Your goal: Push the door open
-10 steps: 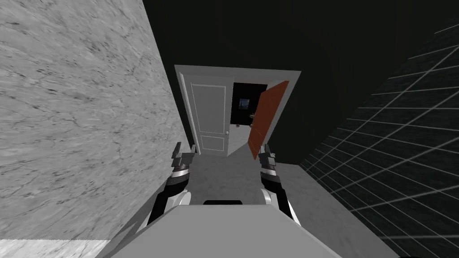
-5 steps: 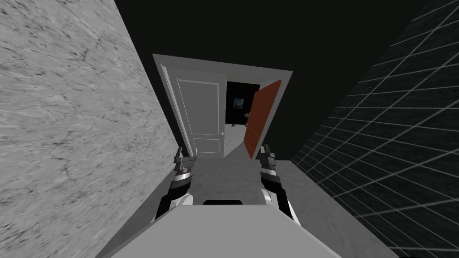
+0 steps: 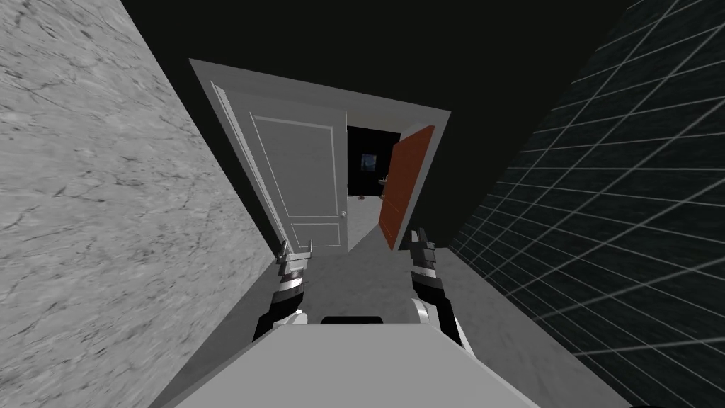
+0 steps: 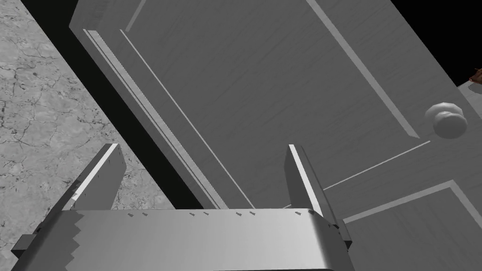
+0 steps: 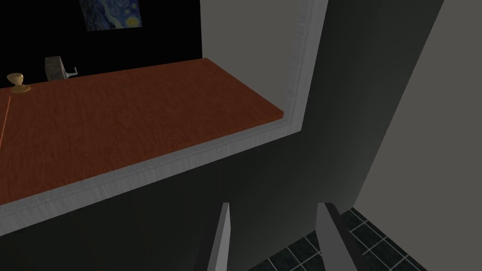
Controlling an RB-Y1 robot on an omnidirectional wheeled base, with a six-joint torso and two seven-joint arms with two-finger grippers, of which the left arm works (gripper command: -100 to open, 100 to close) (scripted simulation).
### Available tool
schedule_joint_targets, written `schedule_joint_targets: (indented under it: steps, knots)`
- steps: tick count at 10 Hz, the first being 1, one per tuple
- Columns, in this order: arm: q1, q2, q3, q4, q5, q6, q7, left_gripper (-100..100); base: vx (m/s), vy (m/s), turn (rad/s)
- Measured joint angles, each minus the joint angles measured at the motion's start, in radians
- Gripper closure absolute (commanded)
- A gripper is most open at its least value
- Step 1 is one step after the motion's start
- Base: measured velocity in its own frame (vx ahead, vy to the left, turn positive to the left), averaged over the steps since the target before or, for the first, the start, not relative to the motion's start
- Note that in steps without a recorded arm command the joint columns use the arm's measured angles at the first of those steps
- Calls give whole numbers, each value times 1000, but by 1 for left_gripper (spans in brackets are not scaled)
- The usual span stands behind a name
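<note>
A doorway with a light grey frame [image 3: 212, 74] stands ahead and holds two leaves. The grey panelled door [image 3: 297, 177] on the left has a round knob [image 3: 343, 213]. The red-brown door [image 3: 403, 184] on the right is swung partly away, leaving a gap between them. My left gripper [image 3: 296, 248] is open just short of the grey door's lower hinge side. In the left wrist view the grey door [image 4: 282, 84] and its knob [image 4: 445, 120] lie beyond my open left gripper [image 4: 201, 147]. My right gripper [image 3: 418, 241] is open below the red-brown door [image 5: 117, 122] with its brass knob [image 5: 16, 82].
A marbled grey wall [image 3: 85, 212] runs close along my left. A dark tiled wall [image 3: 602, 212] runs along my right. Grey floor [image 3: 354, 280] leads to the doorway. Through the gap is a black area with a small picture [image 3: 368, 162].
The whole head view has shifted: the doorway now sits further left and looks larger, so I have moved closer and turned. Only my right arm keeps its pose, and the door leaves look unchanged.
</note>
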Motion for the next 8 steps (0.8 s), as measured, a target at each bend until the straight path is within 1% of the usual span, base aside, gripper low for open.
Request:
schedule_joint_targets:
  steps: [1, 3, 5, 6, 8]
  knots:
    - [0, 3, -9, 24, 17, -19, 19, -100, 111, -5, -143]
    - [-11, 9, -17, 68, 57, -42, 56, -100, 100, 5, -185]
    - [-10, 11, -34, 105, 92, -69, 91, -100, 124, 21, -179]
    - [-9, 13, -40, 118, 111, -78, 107, -100, 104, 21, -191]
    - [-11, 19, -54, 162, 148, -106, 146, -100, 102, 18, -162]
